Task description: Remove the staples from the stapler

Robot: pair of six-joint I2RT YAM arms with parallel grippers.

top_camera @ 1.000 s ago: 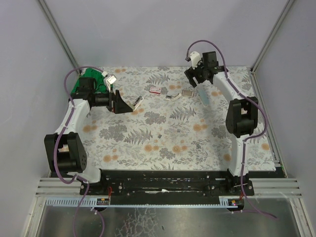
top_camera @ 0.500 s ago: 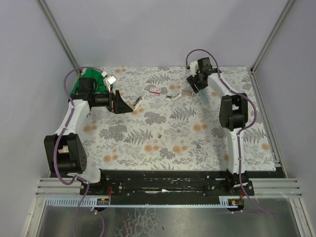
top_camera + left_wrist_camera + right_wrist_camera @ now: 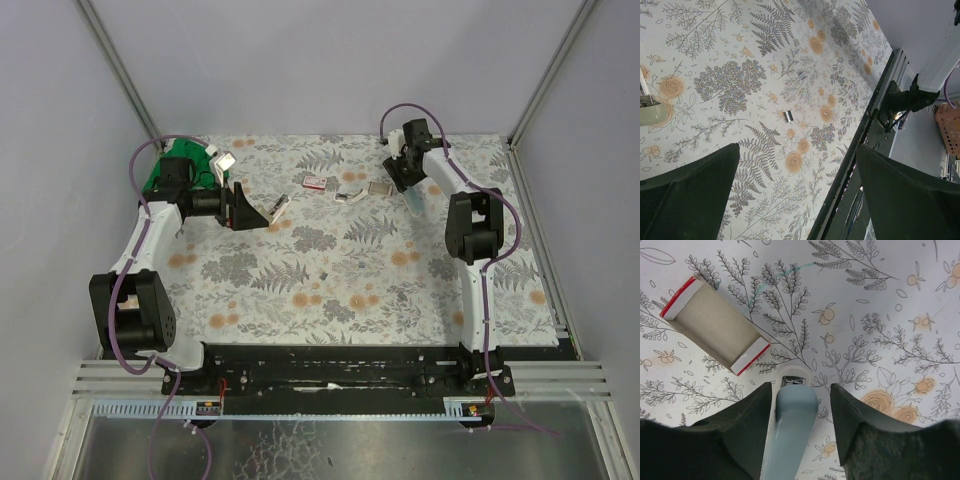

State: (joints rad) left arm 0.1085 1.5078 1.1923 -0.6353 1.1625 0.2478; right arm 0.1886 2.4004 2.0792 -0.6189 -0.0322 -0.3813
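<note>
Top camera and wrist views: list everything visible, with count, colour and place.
Long plastic stapler: one, light blue, far right.
Open cardboard tray: one, tan with red ends, beside the stapler's tip.
Small flat box: one, red and white, far centre.
Small metal piece: one, silvery white, between box and tray.
Pale elongated part: one, whitish, left of centre.
Tiny metallic strips: three, grey, mid-table.
Green object: one, far left corner.
Floral table cover: one, white, grey, orange.
Left gripper: black, jaws open, empty.
Right gripper: black, jaws open astride the stapler.
</note>
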